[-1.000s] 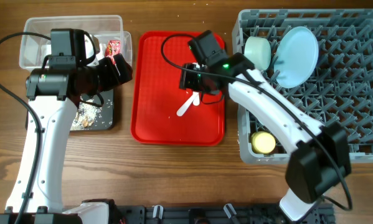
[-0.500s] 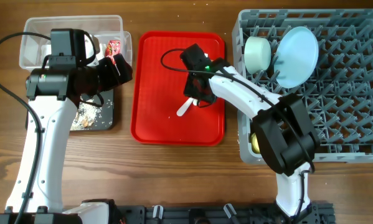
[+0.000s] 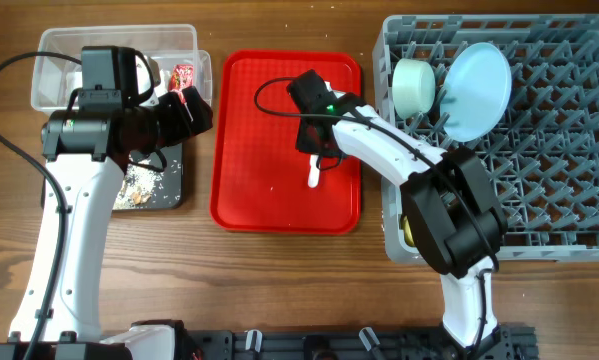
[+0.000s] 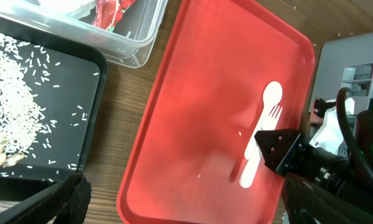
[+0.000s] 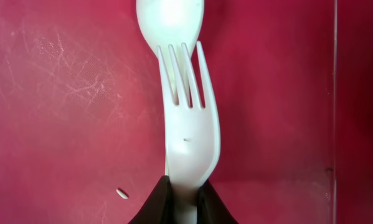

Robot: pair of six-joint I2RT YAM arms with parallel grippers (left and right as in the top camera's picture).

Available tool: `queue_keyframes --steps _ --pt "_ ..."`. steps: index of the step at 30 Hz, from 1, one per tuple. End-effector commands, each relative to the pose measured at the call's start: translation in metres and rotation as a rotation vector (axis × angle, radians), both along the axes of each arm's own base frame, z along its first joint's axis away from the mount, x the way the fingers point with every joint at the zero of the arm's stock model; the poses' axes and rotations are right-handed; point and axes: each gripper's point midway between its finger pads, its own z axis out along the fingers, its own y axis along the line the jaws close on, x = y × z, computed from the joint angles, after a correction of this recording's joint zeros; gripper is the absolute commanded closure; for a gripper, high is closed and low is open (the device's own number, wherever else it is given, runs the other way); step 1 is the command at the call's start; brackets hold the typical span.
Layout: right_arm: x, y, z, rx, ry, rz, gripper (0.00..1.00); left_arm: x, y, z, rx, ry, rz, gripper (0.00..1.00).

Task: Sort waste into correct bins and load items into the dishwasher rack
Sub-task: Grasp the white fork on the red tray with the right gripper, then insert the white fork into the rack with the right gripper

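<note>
White fork (image 5: 189,137) lies atop white spoon (image 5: 170,18), tines by its bowl, on red tray (image 5: 61,93).

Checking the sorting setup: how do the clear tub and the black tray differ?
The clear tub is transparent and deep-walled; the black tray is opaque and shallow. The tub holds a red-and-white wrapper; the tray holds rice grains and brownish scraps. Both are rectangular, sitting side by side.

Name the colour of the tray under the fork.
The tray is red, clearest in the overhead view.
</note>
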Motion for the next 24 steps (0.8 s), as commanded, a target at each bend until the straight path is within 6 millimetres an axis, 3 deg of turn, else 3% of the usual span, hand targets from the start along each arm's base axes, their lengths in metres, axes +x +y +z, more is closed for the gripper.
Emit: queue_keyframes --steps 1,8,10,13,16,19,20,21,24 --pt "-0.006 -0.008 0.0 -0.03 0.019 0.028 0.96 0.002 0.002 0.008 0.005 -0.025 0.002 0.0" --pt "-0.009 0.003 0.066 0.041 -0.07 0.182 0.96 0.002 0.002 0.008 0.005 -0.025 0.002 0.0" --pt "-0.012 0.008 0.095 0.076 -0.12 0.252 0.96 0.002 0.002 0.008 0.005 -0.025 0.002 0.0" --pt "-0.022 -0.002 0.144 0.09 -0.192 0.277 0.96 0.002 0.002 0.008 0.005 -0.025 0.002 0.0" --pt "-0.037 -0.051 0.194 0.011 -0.258 0.275 0.96 0.002 0.002 0.008 0.004 -0.025 0.002 0.0" --pt "-0.051 -0.13 0.224 -0.211 -0.285 0.21 0.96 0.002 0.002 0.008 0.004 -0.025 0.002 0.0" --pt "-0.061 -0.166 0.23 -0.311 -0.258 0.156 0.96 0.002 0.002 0.008 0.005 -0.025 0.002 0.0" --pt "-0.068 -0.186 0.231 -0.36 -0.227 0.12 0.96 0.002 0.002 0.008 0.005 -0.025 0.002 0.0" --pt "-0.086 -0.228 0.221 -0.455 -0.111 0.048 0.96 0.002 0.002 0.008 0.005 -0.025 0.002 0.0"
